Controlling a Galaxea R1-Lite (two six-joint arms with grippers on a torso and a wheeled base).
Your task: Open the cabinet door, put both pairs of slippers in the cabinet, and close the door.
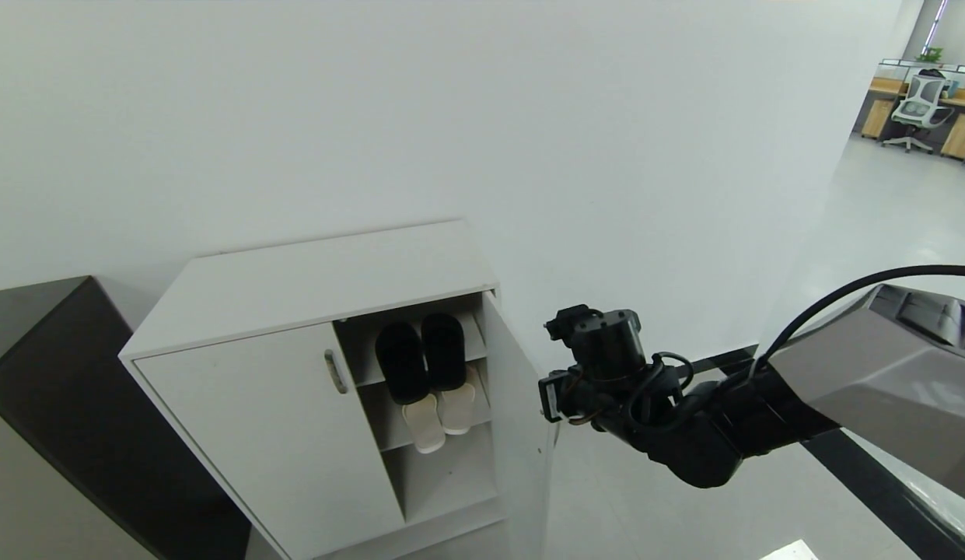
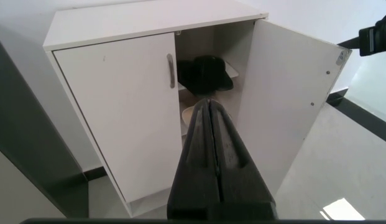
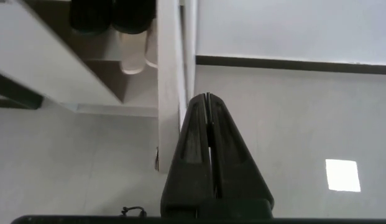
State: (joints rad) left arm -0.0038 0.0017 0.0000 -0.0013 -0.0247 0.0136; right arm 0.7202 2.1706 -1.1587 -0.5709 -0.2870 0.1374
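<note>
Already stowed: the black slippers (image 1: 421, 354) lie on the top shelf (image 1: 473, 344) of the cabinet (image 1: 319, 268). The white slippers (image 1: 439, 416) lie on the shelf below (image 1: 395, 440), their ends poking a little past its front.
Doors: the open door (image 1: 521, 412), on the robot's right side, stands swung wide. The closed door (image 1: 272, 443), with its handle (image 1: 336, 371), covers the other half.
Right tool: the right tool (image 3: 208, 109) has its fingers pressed together and is empty. It sits just beside the outer face of the open door, near the free edge; whether it touches cannot be told.
Left tool: the left tool (image 2: 210, 112) is pressed together, empty, and in front of the cabinet opening, apart from it.
Stage: by my reading, only the closing is left.
Handling: the open door looks a stiff, flat, fairly light panel that should swing on its hinges. It needs no pinch, only a push on the outer face close to the free edge.
Slippers: probably soft and light, easily nudged.
Risk: the overhanging white slippers may foul the door, and a smooth panel may let the tip slide.
</note>
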